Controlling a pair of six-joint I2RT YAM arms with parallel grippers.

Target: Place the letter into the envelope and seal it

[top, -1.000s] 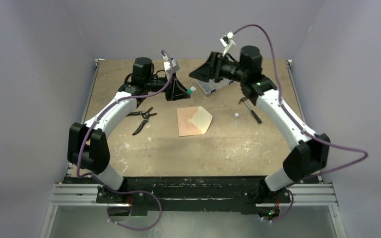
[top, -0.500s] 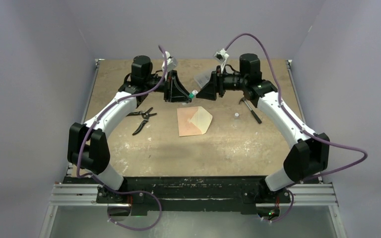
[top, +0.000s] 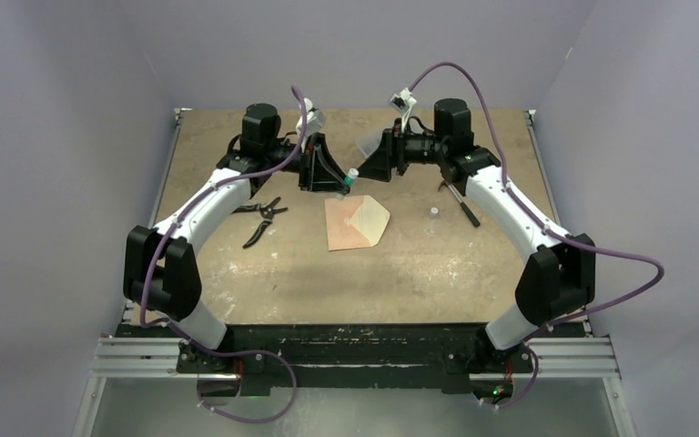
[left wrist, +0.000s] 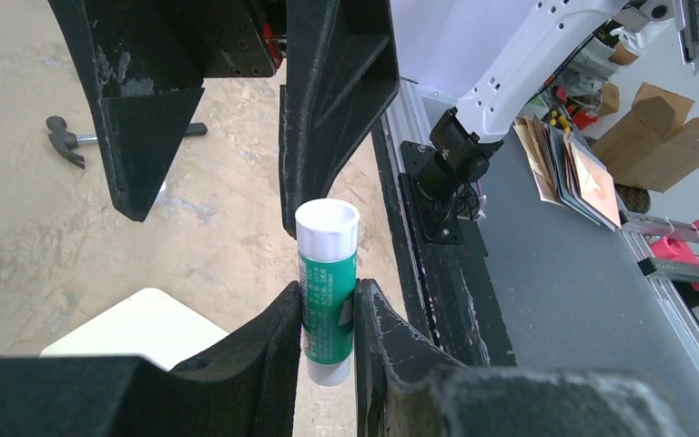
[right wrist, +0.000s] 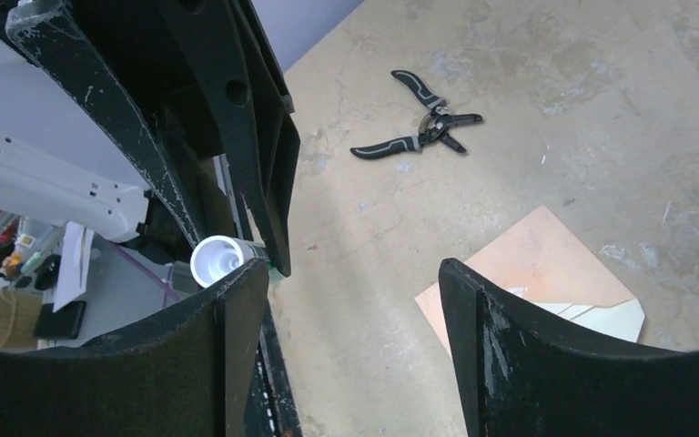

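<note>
1. Underneath everything, the tan, scuffed table point(top: 237, 273) is bearing all the loose things.
2. The left gripper point(top: 339, 185) is reaching in from the far left. Its jaws are drawn narrow and are clamping a green glue stick point(left wrist: 328, 264) by its body, the white end pointing toward the other gripper.
3. The right gripper point(right wrist: 350, 273) is facing it from the far right, jaws standing wide and gripping nothing. The stick's white end is sitting just beside one fingertip point(right wrist: 237, 300), not clearly between the two.
4. The envelope point(top: 357, 223) is lying flat at mid-table, below the two grippers and just nearer than them, touching neither. Its pointed flap is lying open toward the right, showing cream.
5. The letter is not showing as a separate sheet, and I cannot tell whether it is sitting inside the envelope.
6. Black-handled shears point(top: 264, 217) are lying left of the envelope, well apart from it.
7. A hammer point(top: 460, 200) is lying to its right, beside the right arm.
8. A small pale object point(top: 433, 211) is sitting between the envelope and the hammer.
</note>
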